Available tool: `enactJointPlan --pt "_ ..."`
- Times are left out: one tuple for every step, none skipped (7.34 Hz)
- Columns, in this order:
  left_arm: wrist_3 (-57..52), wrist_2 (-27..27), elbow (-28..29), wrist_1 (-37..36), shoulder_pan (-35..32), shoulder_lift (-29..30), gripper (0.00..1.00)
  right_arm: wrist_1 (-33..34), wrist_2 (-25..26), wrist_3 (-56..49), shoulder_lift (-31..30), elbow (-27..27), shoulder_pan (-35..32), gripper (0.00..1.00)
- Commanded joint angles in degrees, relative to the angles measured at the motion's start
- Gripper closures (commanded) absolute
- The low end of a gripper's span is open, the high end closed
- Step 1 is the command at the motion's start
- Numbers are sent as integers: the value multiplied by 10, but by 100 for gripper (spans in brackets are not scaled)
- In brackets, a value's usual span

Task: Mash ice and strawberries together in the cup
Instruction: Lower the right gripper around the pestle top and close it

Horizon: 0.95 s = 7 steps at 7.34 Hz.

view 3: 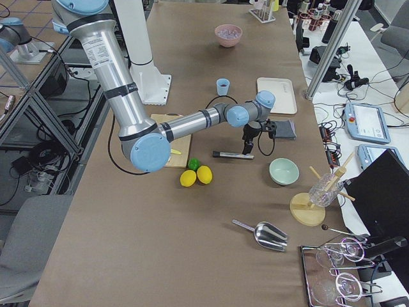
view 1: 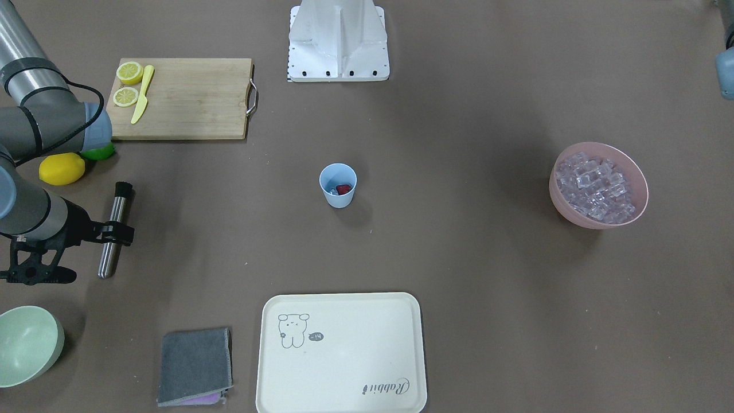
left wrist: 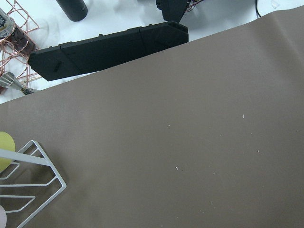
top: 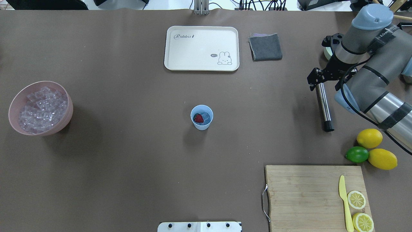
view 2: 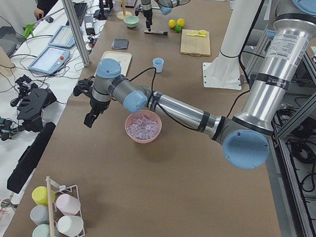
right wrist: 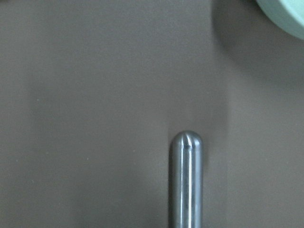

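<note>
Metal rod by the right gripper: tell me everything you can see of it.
The metal rod is a slim, polished steel cylinder, rounded at one end, black-capped at the other. It lies flat on the brown table, capped end toward the lemons. The right gripper is over it; whether its fingers grip it cannot be told.

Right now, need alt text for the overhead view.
The right hand sits at the far end of a metal masher lying on the brown table's right side. At the centre a blue cup holds a strawberry and ice; a pink bowl of ice cubes stands far left.
</note>
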<state>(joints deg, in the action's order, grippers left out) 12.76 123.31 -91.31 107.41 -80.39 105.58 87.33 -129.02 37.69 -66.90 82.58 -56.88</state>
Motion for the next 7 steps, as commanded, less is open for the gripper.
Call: enactJointPlan --pt "1 0 10 -1 1 16 2 -59 3 -9 3 -42 4 1" --pt "2 0 10 -2 1 22 2 -80 3 -8 4 -63 3 1" --pt "1 0 12 -3 1 25 2 -83 3 -7 4 -63 1 1" --pt "1 0 22 -3 1 36 2 -83 3 -4 5 -63 0 1" --pt "1 0 28 -2 1 38 2 -83 3 -2 5 -62 0 1" --pt "1 0 32 -1 1 42 2 -83 3 -2 5 -62 0 5" --pt "1 0 31 -1 1 43 2 -84 3 0 5 -59 0 15"
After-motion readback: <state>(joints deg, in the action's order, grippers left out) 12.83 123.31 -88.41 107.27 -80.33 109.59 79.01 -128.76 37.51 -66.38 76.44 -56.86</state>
